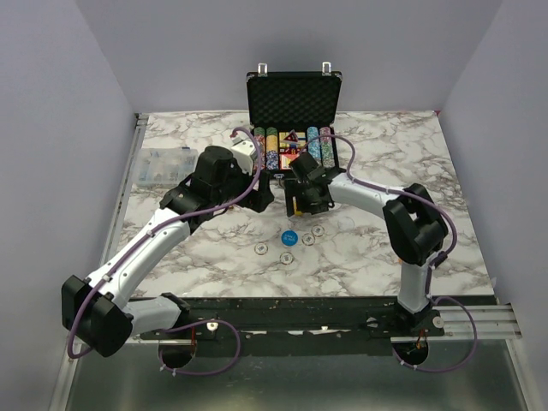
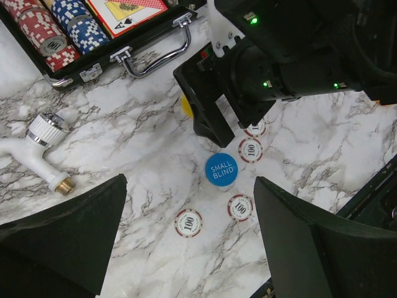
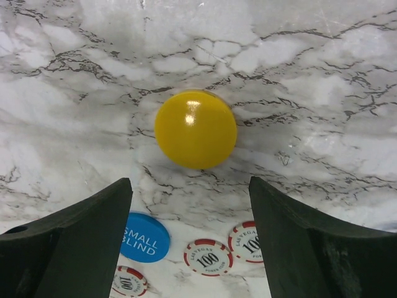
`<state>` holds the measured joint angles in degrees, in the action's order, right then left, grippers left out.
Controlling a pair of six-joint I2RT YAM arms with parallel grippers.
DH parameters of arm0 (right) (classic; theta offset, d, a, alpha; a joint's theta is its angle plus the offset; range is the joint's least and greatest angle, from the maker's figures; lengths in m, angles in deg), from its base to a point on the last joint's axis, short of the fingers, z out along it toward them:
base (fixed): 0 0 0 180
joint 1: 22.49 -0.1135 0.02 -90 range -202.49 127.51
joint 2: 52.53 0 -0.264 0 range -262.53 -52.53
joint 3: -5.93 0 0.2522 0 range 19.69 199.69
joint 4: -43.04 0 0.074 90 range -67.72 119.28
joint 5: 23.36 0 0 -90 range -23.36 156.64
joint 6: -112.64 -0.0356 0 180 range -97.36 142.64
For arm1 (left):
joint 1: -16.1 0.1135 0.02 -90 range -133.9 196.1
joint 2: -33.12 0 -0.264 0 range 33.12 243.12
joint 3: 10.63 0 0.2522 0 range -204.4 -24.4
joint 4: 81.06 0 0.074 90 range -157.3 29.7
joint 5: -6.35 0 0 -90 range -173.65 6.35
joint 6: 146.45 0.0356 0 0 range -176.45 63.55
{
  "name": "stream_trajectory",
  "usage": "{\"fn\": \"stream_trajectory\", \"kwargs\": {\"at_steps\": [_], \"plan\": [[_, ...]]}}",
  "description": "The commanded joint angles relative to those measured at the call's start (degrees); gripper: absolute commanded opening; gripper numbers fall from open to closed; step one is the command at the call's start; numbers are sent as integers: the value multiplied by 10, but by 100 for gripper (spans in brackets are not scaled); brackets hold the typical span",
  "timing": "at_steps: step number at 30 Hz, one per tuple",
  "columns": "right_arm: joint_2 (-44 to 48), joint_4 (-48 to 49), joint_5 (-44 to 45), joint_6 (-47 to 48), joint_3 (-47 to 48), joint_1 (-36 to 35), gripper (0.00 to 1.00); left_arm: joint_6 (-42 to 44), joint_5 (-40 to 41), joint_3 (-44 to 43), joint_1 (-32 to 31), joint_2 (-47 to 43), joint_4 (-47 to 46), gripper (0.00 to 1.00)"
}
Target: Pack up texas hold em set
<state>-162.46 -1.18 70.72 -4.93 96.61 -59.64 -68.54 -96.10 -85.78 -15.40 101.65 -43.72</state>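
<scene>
The yellow disc (image 3: 195, 129) shows against the marble desk (image 3: 322, 74) just ahead of the right claw (image 3: 190, 181), centred on the gap between its fingertips and touching neither. That claw is spread wide and holds nothing. Nearer its wrist, low in the same gap, lie the blue disc (image 3: 144, 237) (lettered SMALL BLIND) and several loose chips (image 3: 208, 256) marked 100, all flat on the desk.

The left claw (image 2: 189, 180) is also spread and empty. The blue disc lies just ahead of its gap. Two of the loose chips sit between its fingers, and two more lie further ahead, beside the right claw's black fingers. Only a sliver of the yellow disc shows from here, at the left edge of one of those fingers.

Beyond both claws stands the briefcase (image 1: 294, 98), open, its foam-lined lid upright (the handle faces the claws). Inside it, ahead and to the left of the left claw, are the chip rows (image 2: 53, 28) in red and blue, with the red card box (image 2: 127, 9) just to their right.

A white plastic tap (image 2: 37, 146) lies on the desk ahead-left of the left claw, near the briefcase's front edge but apart from it. Well off to that claw's left, at the desk's edge, is a clear compartment box (image 1: 158, 164).
</scene>
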Motion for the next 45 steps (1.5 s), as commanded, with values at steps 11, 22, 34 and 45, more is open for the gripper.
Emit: {"fn": "stream_trajectory", "kwargs": {"at_steps": [11, 22, 34, 45], "plan": [[-91, -34, 62, 1, 72, -14, 78, 4, -2, -9, -2, -43, 11, 97], [-125, -81, 116, 3, 107, -30, 68, 4, -6, -12, -2, -45, 12, 97], [-135, -58, 114, 14, 97, -39, 64, 6, -2, -10, -2, -42, 12, 97], [-114, -21, 107, 17, 70, -39, 49, 6, -3, -8, -2, -40, 10, 97]]}}
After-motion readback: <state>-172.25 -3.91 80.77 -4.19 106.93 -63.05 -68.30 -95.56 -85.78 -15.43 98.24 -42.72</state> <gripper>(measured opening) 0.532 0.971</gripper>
